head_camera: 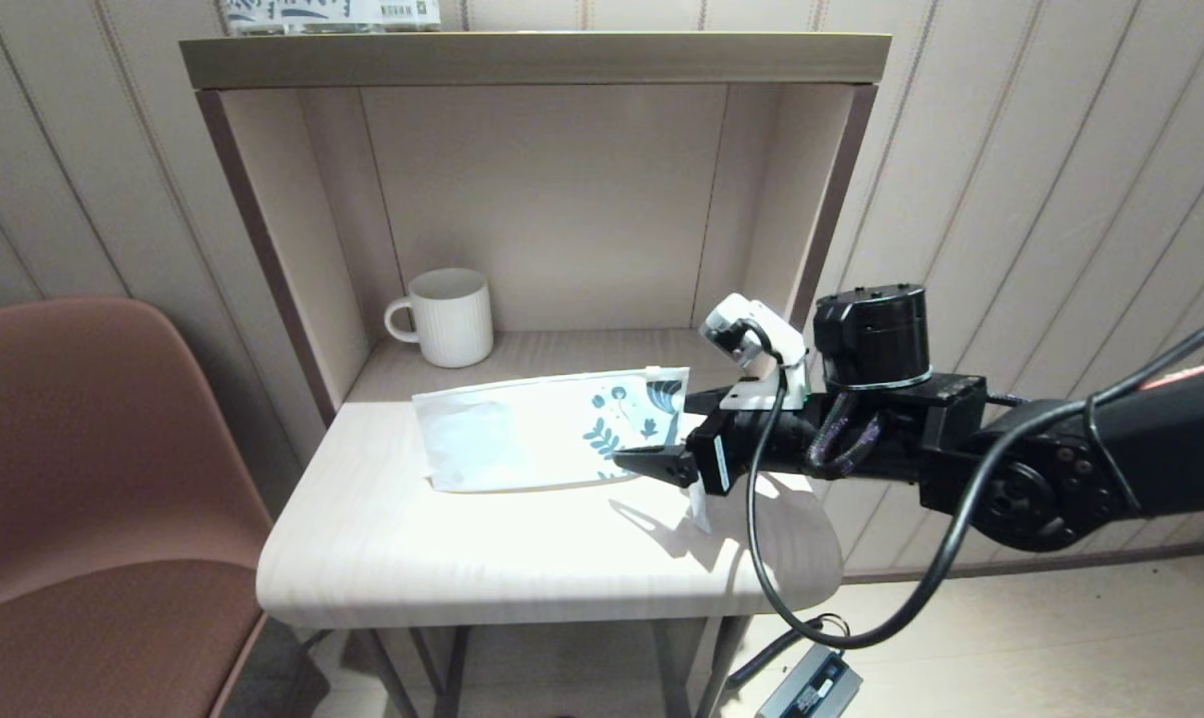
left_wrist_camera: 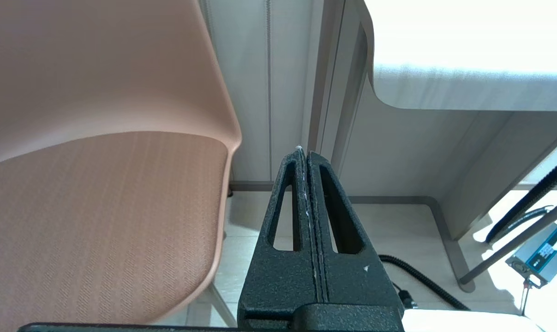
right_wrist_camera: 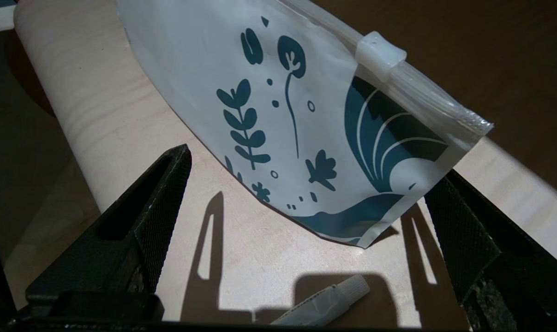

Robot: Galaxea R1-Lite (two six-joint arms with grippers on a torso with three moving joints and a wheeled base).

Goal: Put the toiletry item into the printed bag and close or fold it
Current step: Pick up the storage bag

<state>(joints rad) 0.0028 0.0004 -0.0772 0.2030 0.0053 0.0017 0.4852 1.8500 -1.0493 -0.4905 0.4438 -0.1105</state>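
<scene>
Tabletop [head_camera: 522, 558] of pale wood carries the work. Near its right edge a small white tube [right_wrist_camera: 326, 302] lies below the right gripper [head_camera: 661, 451], whose fingers stand wide apart, one on each side of the printed end of the printed bag [head_camera: 547, 431]. The bag stands on its long edge on the table, leaf prints and slider zip [right_wrist_camera: 380, 50] toward the gripper, its plain end pointing left. Behind it, in the open cabinet recess, stands a ribbed white mug [head_camera: 447, 317]. The left gripper [left_wrist_camera: 306, 154] hangs low beside the pink chair [left_wrist_camera: 103, 184], fingers pressed together, holding nothing.
</scene>
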